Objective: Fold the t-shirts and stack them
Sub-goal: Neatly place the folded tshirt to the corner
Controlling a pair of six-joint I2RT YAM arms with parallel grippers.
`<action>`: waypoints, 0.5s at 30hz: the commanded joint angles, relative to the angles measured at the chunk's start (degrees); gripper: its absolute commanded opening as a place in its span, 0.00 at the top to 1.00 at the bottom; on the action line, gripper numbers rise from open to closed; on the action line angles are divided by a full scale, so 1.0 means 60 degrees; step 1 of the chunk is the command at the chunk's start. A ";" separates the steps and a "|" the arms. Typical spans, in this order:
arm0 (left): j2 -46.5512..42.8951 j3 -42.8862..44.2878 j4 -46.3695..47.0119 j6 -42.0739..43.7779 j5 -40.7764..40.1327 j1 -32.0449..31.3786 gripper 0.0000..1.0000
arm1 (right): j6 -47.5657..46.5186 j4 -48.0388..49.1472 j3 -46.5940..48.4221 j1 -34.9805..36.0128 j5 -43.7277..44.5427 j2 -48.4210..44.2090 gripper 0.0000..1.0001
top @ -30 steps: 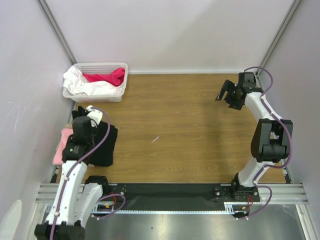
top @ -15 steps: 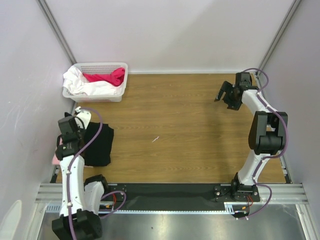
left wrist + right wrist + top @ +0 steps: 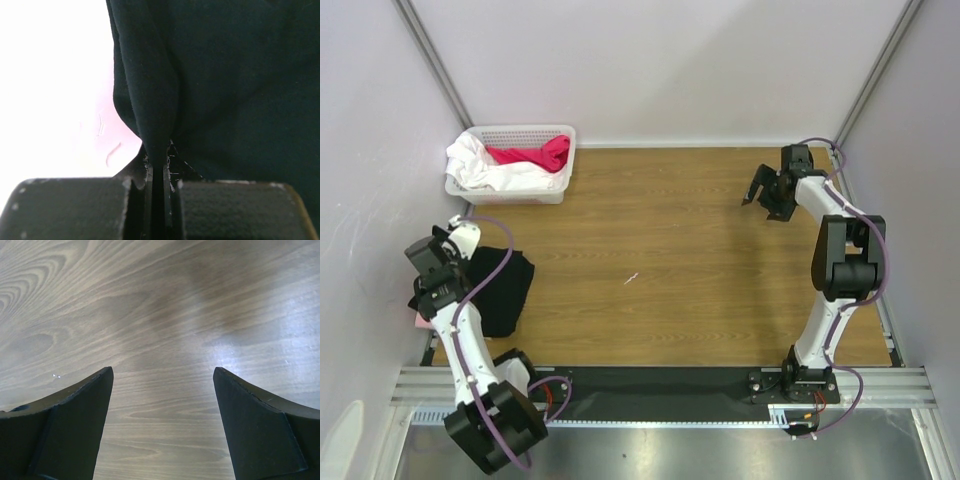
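Two shirts sit at the 9 o'clock edge of the brown wood-grain worktop (image 3: 670, 260). The large black cloth t-shirt (image 3: 503, 290) lies partly over the light pink cloth t-shirt (image 3: 75, 115), which shows only as a sliver at the outer side. The left hand (image 3: 158, 165) is clamped tight on a fold at the black shirt's edge. At about 2 o'clock, the right hand (image 3: 162, 371) hangs over bare wood with its fingers spread wide, holding nothing. A white plastic basket (image 3: 560, 140) of white and magenta cloth stands at 10 o'clock.

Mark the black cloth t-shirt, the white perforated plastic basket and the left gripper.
black cloth t-shirt (image 3: 510, 288): top view, its middle.
white perforated plastic basket (image 3: 525, 131): top view, far rim.
left gripper (image 3: 159, 167): left wrist view, between its fingertips.
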 commanded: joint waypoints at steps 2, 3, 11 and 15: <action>0.0080 -0.0248 0.1893 0.0906 0.0474 0.0697 1.00 | -0.0021 -0.0156 0.0687 0.0071 0.0156 0.0136 0.13; 0.0125 -0.0278 0.2011 0.0920 0.0547 0.0872 1.00 | -0.0021 -0.0142 0.0716 0.0071 0.0127 0.0165 0.13; 0.0564 -0.1199 0.3548 0.1126 0.1016 0.1591 1.00 | -0.0241 -0.0434 0.1302 0.0481 0.0039 0.0531 0.14; 0.0696 -0.1801 0.4397 0.0907 0.0929 0.1621 1.00 | -0.0256 -0.0537 0.1404 0.0540 0.0083 0.0531 0.14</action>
